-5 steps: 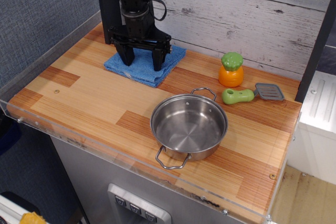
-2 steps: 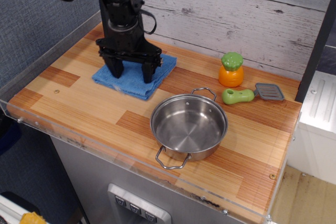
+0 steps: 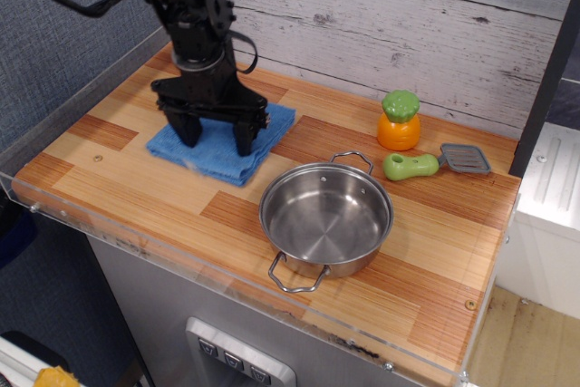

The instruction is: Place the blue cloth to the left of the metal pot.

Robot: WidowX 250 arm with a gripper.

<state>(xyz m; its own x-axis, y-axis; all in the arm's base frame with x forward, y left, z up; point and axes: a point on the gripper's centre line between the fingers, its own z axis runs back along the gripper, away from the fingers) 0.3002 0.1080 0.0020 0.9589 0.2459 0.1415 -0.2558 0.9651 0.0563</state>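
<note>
Two fingers of my gripper (image 3: 217,137) stand spread wide, tips pressed down on the cloth (image 3: 222,145), one near its left side and one nearer its right. Blue and folded, the cloth lies flat on the wooden table (image 3: 136,178), up and to the left of the pot (image 3: 326,219), close to it but not touching. Behind the pot sit an orange toy with a green top (image 3: 399,120) and a green-handled spatula (image 3: 424,164). No writing or label can be read on any of these things.
</note>
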